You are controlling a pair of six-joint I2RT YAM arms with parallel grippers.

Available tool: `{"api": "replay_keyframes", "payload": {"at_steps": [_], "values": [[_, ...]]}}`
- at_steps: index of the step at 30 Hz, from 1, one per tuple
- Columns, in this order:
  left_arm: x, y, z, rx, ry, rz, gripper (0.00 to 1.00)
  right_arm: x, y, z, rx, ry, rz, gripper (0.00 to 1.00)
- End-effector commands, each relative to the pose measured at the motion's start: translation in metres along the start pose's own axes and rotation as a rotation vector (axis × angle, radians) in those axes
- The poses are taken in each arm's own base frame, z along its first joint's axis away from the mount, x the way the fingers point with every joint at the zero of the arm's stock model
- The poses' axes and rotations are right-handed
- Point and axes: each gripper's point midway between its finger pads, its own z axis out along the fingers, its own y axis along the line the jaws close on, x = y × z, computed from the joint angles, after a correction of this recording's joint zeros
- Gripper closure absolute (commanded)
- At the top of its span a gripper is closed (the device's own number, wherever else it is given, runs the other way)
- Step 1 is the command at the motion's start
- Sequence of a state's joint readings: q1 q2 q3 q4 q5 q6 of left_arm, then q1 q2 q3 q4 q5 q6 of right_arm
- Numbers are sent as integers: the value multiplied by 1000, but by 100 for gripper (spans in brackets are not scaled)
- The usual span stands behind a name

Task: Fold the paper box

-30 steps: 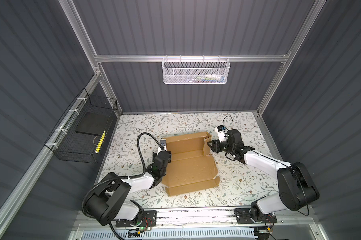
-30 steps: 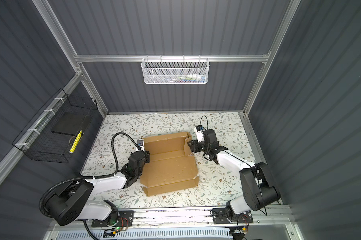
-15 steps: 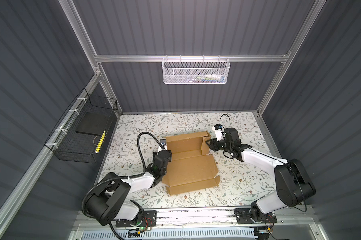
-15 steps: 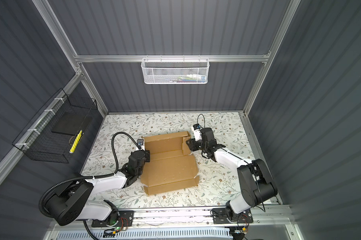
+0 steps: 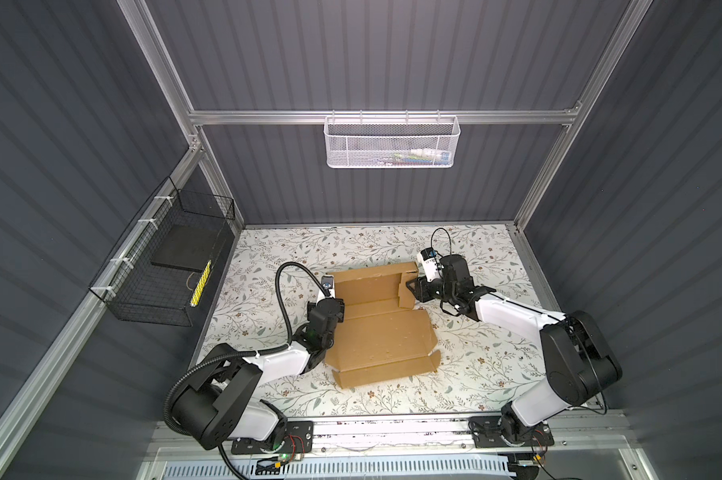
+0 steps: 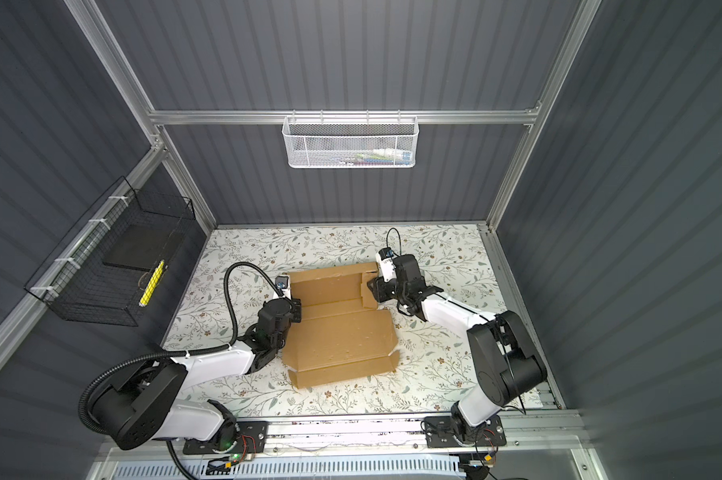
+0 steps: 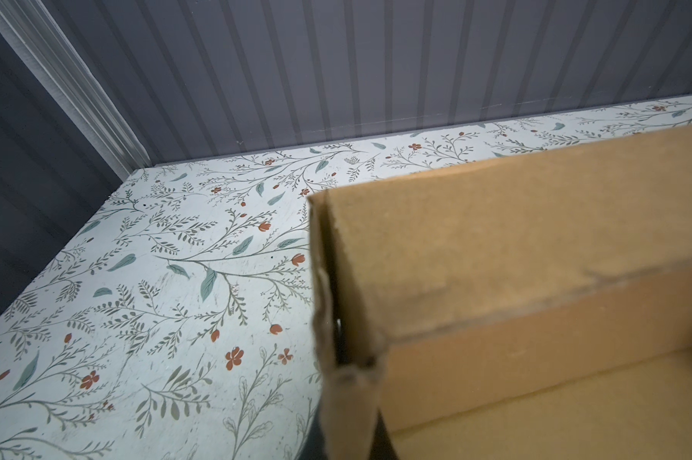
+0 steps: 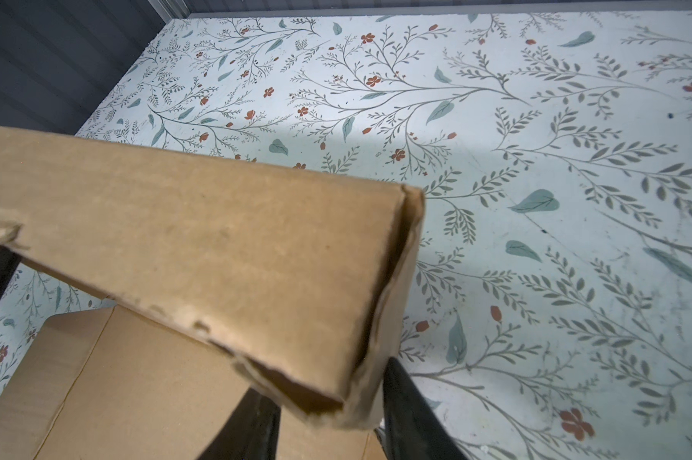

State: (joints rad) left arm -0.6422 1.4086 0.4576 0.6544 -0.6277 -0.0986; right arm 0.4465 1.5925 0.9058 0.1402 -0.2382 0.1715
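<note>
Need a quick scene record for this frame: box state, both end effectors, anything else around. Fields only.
surface: floral tabletop
paper box: brown cardboard, mid-table, partly folded; far panel raised, near flap lying out flat, top open
left end effector: shut on the box's left wall
right end effector: fingers either side of the folded right wall at the far corner; firm clamp not confirmed
white basket: hung on the back rail
black basket: hung on the left wall
task status: folding not finished
</note>
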Motion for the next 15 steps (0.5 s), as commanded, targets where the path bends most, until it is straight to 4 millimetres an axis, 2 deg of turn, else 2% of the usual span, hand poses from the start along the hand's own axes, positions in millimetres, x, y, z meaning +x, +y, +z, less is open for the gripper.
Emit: {"api": "replay_keyframes", "payload": {"at_steps": [1,15], "values": [[-9,-9,4,33,-12,-27,100,-3,6,5,7,4,-31,57],[-4,-11,6,43,0,-24,100,-8,1,23,125,-49,-31,57]]}}
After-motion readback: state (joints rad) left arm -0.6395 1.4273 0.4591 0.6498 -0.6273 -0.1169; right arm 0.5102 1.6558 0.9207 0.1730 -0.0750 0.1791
